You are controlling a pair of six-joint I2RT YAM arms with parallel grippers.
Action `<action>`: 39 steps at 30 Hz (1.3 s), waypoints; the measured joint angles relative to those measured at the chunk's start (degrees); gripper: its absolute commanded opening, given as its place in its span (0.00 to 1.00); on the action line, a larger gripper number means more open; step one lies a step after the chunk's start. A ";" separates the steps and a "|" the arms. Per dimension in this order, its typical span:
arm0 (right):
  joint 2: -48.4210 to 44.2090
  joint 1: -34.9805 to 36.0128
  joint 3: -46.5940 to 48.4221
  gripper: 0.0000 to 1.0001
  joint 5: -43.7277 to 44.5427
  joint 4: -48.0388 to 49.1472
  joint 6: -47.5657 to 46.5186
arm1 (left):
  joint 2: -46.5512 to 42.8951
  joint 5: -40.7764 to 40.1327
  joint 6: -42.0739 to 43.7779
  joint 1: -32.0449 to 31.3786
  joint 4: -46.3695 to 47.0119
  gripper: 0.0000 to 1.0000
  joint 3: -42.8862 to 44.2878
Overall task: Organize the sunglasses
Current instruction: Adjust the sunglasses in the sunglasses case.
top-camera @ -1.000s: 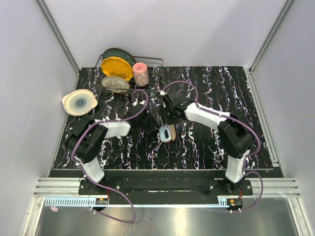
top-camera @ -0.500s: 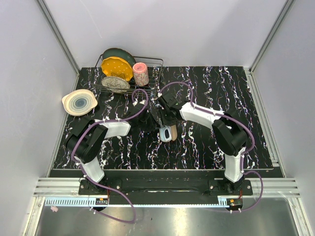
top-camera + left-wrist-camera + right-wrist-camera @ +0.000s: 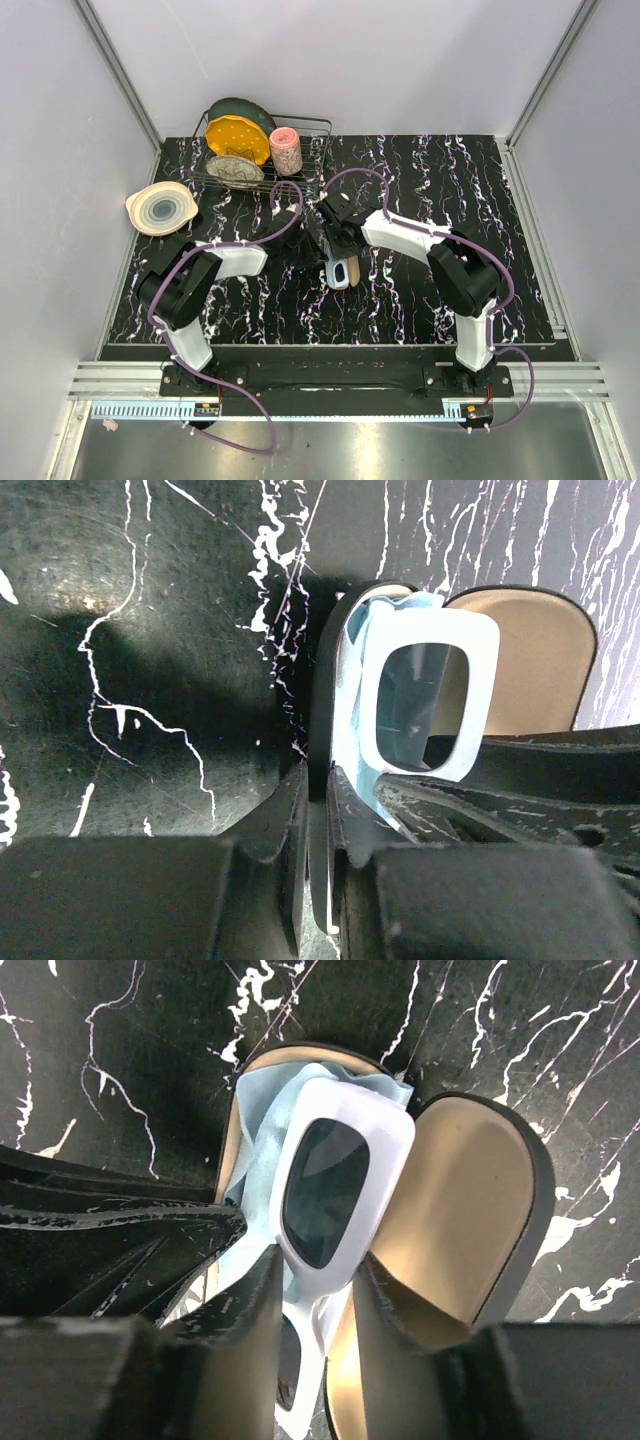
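Observation:
A black glasses case (image 3: 520, 1190) lies open, its tan-lined lid (image 3: 525, 650) folded out to one side. Inside it the white-framed sunglasses (image 3: 325, 1190) rest on the light-blue cloth (image 3: 262, 1150). My right gripper (image 3: 318, 1285) stands over the case, and its two fingers press the white frame (image 3: 420, 695) from both sides near the bridge. My left gripper (image 3: 318, 780) is shut on the case's thin black side wall (image 3: 322, 700). In the top view both grippers (image 3: 308, 252) (image 3: 335, 252) meet at the case (image 3: 340, 272) mid-table.
A wire dish rack (image 3: 318, 128) with plates and a pink cup (image 3: 286, 151) stands at the back left. A pale bowl (image 3: 160, 208) sits at the table's left edge. Purple cables loop over both arms.
The right arm has shifted slightly left over the case. Its jaws have narrowed onto the sunglasses frame. The left arm and the case have not moved.

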 measured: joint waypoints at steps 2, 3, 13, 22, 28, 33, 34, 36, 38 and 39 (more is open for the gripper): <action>0.20 0.00 -0.02 0.27 0.07 0.00 0.11 | 0.22 -0.04 0.00 0.00 -0.15 0.00 0.00; 0.20 0.00 -0.02 0.26 0.07 0.02 0.07 | 0.35 -0.02 0.00 0.00 -0.17 0.00 0.00; -0.11 0.02 -0.31 0.12 -0.17 0.55 0.59 | 0.72 0.00 0.02 0.00 -0.24 0.00 0.11; -2.40 0.00 -3.04 0.08 -0.48 2.62 2.34 | 0.74 0.17 0.02 -0.02 -0.24 0.00 0.11; -4.44 -0.04 -4.92 0.08 -1.57 4.48 3.37 | 0.94 0.22 0.02 -0.02 -0.42 0.00 0.11; -6.47 -0.37 -5.86 0.09 -1.68 4.98 3.65 | 1.11 0.22 0.00 -0.02 -0.59 0.00 0.11; -6.80 -0.52 -6.05 0.09 -1.84 5.25 3.72 | 1.11 0.24 0.00 -0.02 -0.68 0.00 0.11; -7.04 -0.83 -6.29 0.09 -2.54 5.68 3.85 | 1.14 0.22 -0.02 -0.02 -0.79 0.00 0.11; -7.17 -1.18 -6.73 0.09 -3.61 6.49 4.02 | 1.14 0.22 -0.02 -0.02 -0.81 0.00 0.11; -7.21 -1.33 -6.97 0.09 -4.33 6.80 4.07 | 1.14 0.24 0.00 -0.02 -0.81 0.00 0.11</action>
